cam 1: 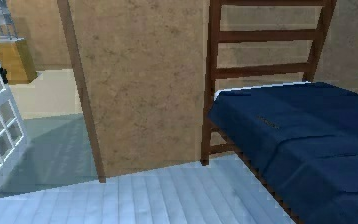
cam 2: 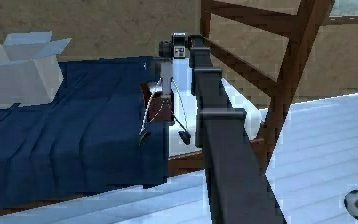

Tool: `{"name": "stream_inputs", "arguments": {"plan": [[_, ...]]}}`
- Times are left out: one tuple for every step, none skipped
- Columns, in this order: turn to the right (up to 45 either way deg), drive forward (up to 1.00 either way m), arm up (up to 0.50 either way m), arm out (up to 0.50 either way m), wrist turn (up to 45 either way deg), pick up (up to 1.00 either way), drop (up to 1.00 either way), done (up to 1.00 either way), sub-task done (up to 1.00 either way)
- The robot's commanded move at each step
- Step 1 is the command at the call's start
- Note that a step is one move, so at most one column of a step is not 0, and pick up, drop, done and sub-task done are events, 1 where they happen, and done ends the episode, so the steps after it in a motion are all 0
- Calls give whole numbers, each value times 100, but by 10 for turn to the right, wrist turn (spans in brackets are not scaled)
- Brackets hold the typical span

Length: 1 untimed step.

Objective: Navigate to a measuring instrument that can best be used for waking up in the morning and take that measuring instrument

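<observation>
As the gripper [cam 2: 151, 119] hovers near a small reddish-brown thing [cam 2: 168, 108] at the edge of the blue bed [cam 2: 62, 140], I can't tell if it holds anything. Likely our target: light, rigid, slick, so grasp its sides.

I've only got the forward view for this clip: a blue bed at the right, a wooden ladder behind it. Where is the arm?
Observer: In the arm side view the arm reaches out toward the bed, with the gripper by the edge of the cover.
Operator: Holding anything?
Observer: Cannot tell; a small reddish-brown thing is right at the gripper.
Operator: Anything else on the bed?
Observer: A white open box lies on it, toward the arm side view's left.
</observation>
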Motion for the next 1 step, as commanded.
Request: {"name": "stream_inputs", "arguments": {"plan": [[0, 0, 0, 0, 450, 0, 0, 0, 0]]}}
